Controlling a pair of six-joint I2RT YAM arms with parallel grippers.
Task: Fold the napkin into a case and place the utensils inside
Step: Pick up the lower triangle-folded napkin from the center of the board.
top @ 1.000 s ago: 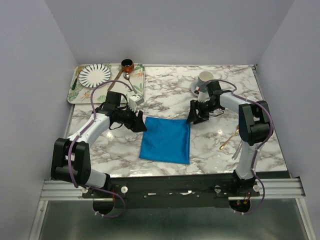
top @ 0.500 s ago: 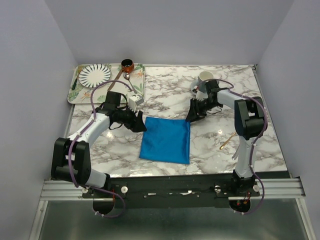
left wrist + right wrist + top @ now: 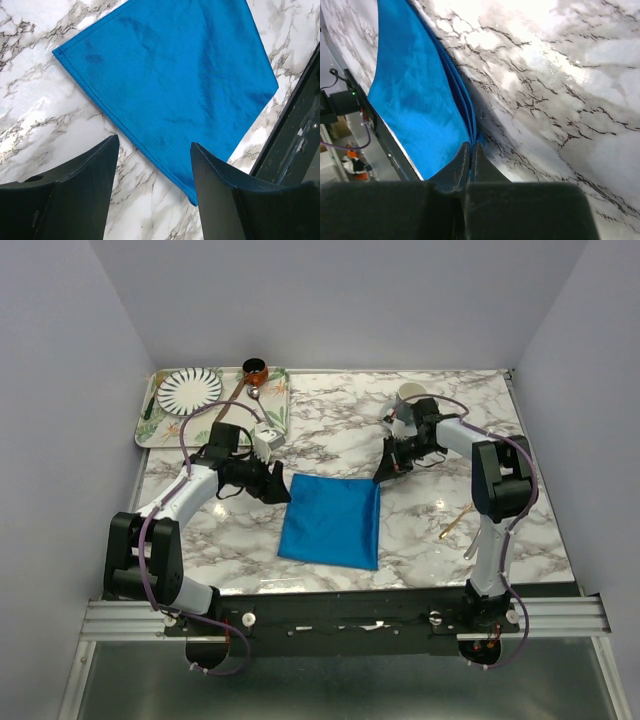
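On the marble surface, the folded blue napkin lies by the near edge. The right end effector pinches its far right corner. The left end effector is open beside its far left corner. The gold spoon lies near the right edge.

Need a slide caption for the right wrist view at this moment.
Right gripper pinched shut on the layered edge of the blue napkin, which lies on the marble table.
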